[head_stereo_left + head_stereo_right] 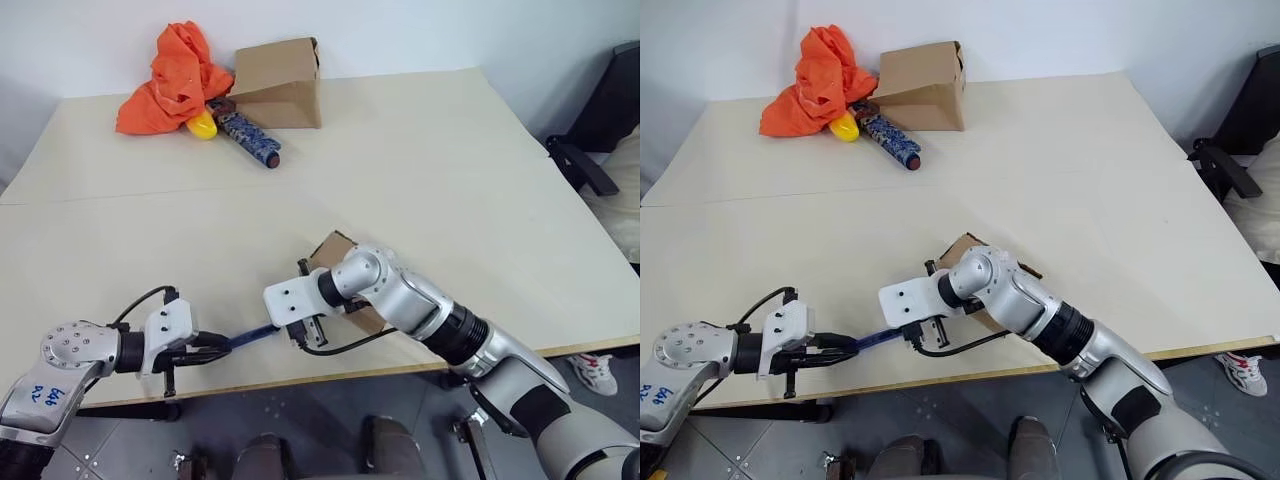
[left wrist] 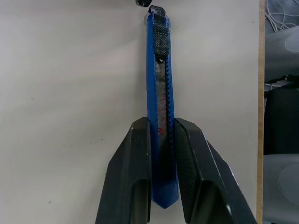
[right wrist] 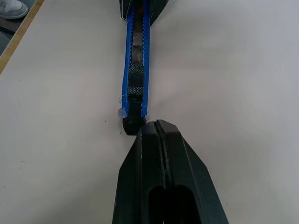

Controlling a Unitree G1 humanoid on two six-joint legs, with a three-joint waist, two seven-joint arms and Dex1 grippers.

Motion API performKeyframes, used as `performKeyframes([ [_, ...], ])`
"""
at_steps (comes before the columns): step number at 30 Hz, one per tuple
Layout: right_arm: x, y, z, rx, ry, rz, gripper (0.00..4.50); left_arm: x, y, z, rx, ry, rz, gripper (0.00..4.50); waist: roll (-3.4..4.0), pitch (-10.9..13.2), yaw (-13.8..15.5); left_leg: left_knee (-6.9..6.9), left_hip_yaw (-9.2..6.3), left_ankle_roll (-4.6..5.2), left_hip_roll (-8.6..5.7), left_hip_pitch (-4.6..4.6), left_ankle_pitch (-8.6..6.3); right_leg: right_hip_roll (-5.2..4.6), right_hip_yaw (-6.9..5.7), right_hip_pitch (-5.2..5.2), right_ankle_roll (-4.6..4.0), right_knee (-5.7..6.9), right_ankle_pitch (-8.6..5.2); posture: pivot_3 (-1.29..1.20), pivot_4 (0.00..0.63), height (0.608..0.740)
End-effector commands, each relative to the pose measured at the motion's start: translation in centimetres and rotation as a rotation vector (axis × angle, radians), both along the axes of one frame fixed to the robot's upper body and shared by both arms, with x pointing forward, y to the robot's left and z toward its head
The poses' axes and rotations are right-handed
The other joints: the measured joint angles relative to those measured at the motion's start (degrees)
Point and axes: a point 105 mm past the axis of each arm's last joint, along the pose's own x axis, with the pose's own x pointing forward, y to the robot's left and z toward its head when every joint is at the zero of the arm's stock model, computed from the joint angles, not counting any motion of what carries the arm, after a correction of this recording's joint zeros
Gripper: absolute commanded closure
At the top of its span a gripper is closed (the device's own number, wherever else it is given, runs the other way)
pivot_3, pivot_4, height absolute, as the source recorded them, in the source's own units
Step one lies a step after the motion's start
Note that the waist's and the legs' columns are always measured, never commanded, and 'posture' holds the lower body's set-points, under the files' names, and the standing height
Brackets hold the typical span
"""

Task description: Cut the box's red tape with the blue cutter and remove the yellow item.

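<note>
Pale tabletop [image 1: 420,180] carries the box [image 1: 337,252] at its near edge, behind the right arm. Left gripper [image 2: 161,128] pinches the blue cutter [image 2: 160,93]; right gripper [image 3: 156,128], fingers pressed together, meets the cutter's tip — apparently setting the blade. Cutting and removal remain undone.

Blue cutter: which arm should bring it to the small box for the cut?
Left, probably. The left gripper is shut on the blue cutter, its dark tip facing the right gripper, whose fingers are shut, empty, at that tip. The box lies just behind the right wrist.
</note>
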Motion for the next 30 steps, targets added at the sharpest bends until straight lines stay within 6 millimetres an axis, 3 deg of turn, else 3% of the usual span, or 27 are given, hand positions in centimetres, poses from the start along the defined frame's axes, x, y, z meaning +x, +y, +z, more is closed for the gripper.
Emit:
performKeyframes([
  [1,-0.5,0.8,0.9,0.011,-0.032,0.055,4.50,-2.5,0.4,-3.9,0.036,0.214,0.009,4.10,0.00,0.00,-0.07,0.00,0.00,0.00,0.00,0.00,0.00,0.00,0.00,0.00,0.00,0.00,0.00,0.00,0.150,0.740],
  [6,-0.5,0.8,0.7,0.001,-0.035,0.075,4.50,-2.5,0.3,-3.9,0.031,0.218,0.014,4.10,0.00,0.00,-0.30,0.00,0.00,0.00,0.00,0.00,0.00,0.00,0.00,0.00,0.00,0.01,0.00,0.00,0.150,0.740],
  [14,-2.0,1.5,2.9,0.121,0.053,0.110,4.50,-2.4,0.3,-4.0,0.033,0.223,0.018,4.10,0.00,0.00,-0.31,0.00,0.00,0.00,0.00,0.01,0.00,0.00,0.00,0.00,0.00,0.02,0.00,0.00,0.150,0.740],
  [18,-1.7,0.5,1.1,0.047,0.020,0.107,4.50,-2.4,0.3,-4.0,0.033,0.223,0.015,4.10,-0.02,-0.02,-0.33,0.00,0.00,0.00,0.00,0.02,0.00,0.00,0.00,0.02,0.00,0.02,0.00,0.00,0.150,0.740],
  [30,-0.7,1.0,-1.1,0.002,-0.010,0.092,4.50,-2.3,0.2,-4.0,0.033,0.220,0.011,4.10,0.02,-0.04,-0.35,0.00,0.02,0.00,0.00,0.08,0.00,0.00,0.02,0.04,0.00,0.07,0.00,0.00,0.150,0.740],
])
